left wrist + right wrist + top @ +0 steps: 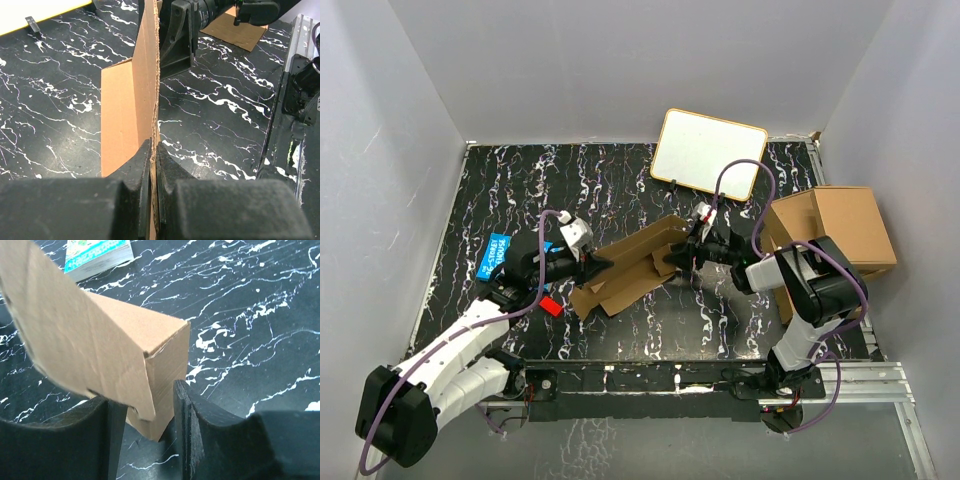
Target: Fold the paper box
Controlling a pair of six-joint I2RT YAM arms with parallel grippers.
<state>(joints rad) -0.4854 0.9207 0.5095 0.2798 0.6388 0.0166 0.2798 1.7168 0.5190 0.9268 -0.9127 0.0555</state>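
Note:
The paper box [630, 268] is a brown cardboard piece, partly folded, lying mid-table between the two arms. My left gripper [603, 264] is shut on its left end. In the left wrist view the fingers [154, 150] pinch a thin upright cardboard edge [150, 75]. My right gripper [678, 255] is at the right end. In the right wrist view its jaws [146, 395] stand on either side of a folded-up corner of the box [165, 365], and the fingers are still closing on the cardboard. A loose flap [75, 335] hangs over the left finger.
A white board [710, 150] leans at the back. A larger brown cardboard box [835, 235] stands at the right edge. A blue picture book [505, 252] lies left of the left arm, with a small red object [551, 306] near it. White walls enclose the table.

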